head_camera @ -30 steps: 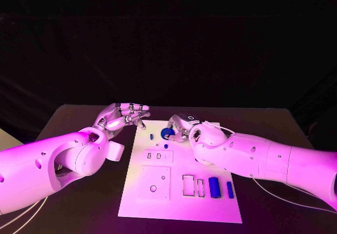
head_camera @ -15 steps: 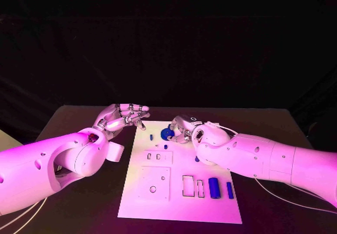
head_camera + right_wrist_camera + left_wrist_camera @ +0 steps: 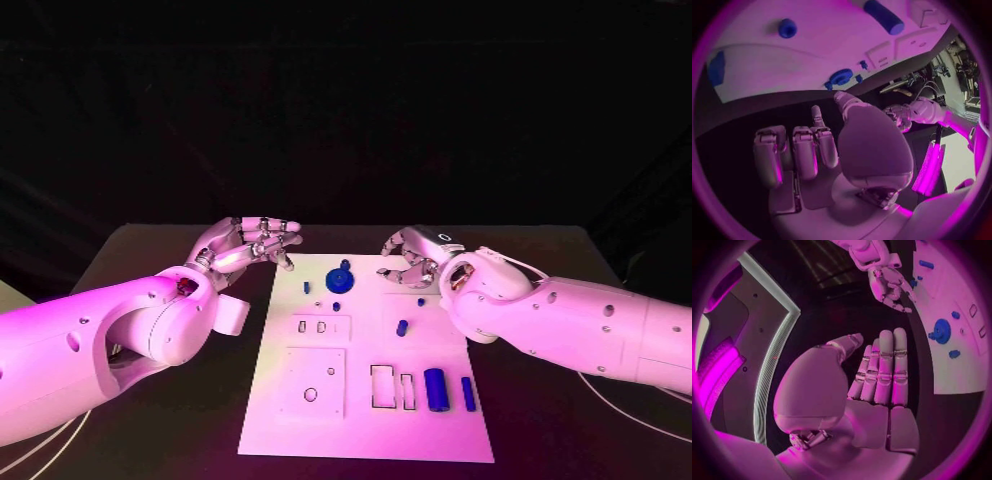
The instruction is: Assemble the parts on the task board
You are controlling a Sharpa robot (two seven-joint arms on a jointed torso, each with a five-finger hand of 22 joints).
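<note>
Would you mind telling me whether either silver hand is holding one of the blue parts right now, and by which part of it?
Neither is. The left hand and right hand hang with nothing in them, and the blue gear-shaped part lies untouched on the white task board.

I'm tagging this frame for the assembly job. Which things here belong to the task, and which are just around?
Belongs to the job:
task board
blue gear
two blue cylinders
small blue pegs
left hand, holding nothing
right hand, holding nothing

Just around:
black table
</note>
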